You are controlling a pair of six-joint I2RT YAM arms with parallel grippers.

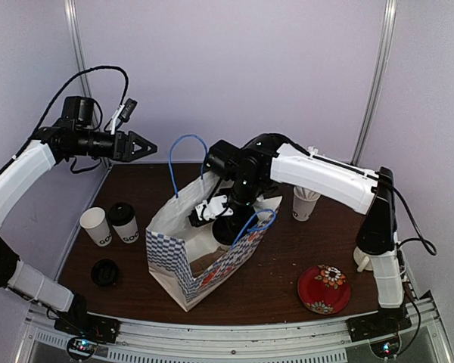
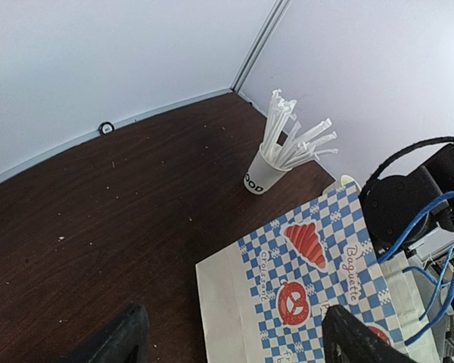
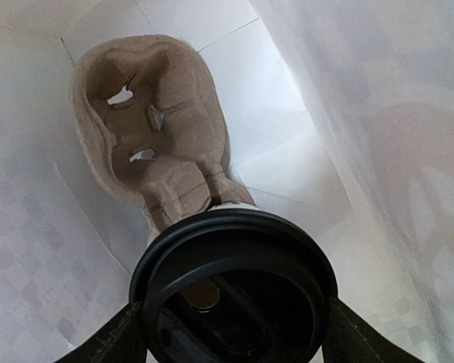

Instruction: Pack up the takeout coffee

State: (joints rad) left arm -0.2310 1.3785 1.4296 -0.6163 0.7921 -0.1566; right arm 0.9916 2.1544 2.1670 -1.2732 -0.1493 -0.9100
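Inside the bag (image 1: 170,249), the right pincer (image 3: 234,329) pinches a lidded cup (image 3: 234,276) over the cardboard carrier (image 3: 136,113) that should steady it. The left pincer (image 1: 140,146) hovers spread and empty at the far left, out of the way. Two cups (image 1: 97,225) stand left on the table (image 1: 276,261).

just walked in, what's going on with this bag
The right pincer is down inside the blue-checked white paper bag, gripping a black-lidded white paper cup by a brown cardboard cup carrier. The left pincer hangs open and empty. A lidless white cup and another lidded cup stand outside on the table.
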